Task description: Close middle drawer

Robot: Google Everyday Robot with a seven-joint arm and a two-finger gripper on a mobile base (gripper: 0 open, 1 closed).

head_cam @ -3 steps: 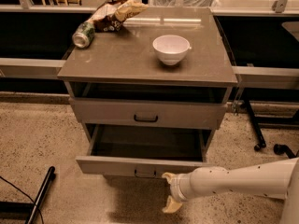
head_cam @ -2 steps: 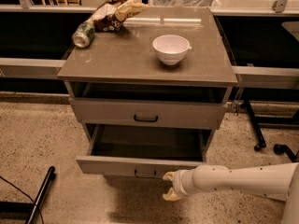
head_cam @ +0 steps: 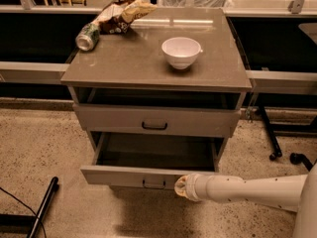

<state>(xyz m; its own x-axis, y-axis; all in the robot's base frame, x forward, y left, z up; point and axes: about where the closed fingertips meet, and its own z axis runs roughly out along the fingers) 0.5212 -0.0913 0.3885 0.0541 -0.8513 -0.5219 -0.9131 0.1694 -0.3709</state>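
The middle drawer (head_cam: 126, 176) is pulled well out of the grey cabinet (head_cam: 148, 68), its empty inside showing. Its low flat front panel carries a small dark bar handle (head_cam: 154, 184) at the centre. My gripper (head_cam: 181, 187), at the tip of the white arm (head_cam: 247, 190) reaching in from the right, sits against the right part of that front panel, just right of the handle.
Above it, a taller drawer front (head_cam: 154, 120) with its own handle stands slightly out. A white bowl (head_cam: 181, 51), a can (head_cam: 87, 36) on its side and a snack bag (head_cam: 121, 15) lie on the cabinet top. A black pole (head_cam: 42, 207) lies on the floor at left; chair wheels (head_cam: 285, 156) are at right.
My gripper has moved in to the drawer's front panel. The drawer has not visibly moved.
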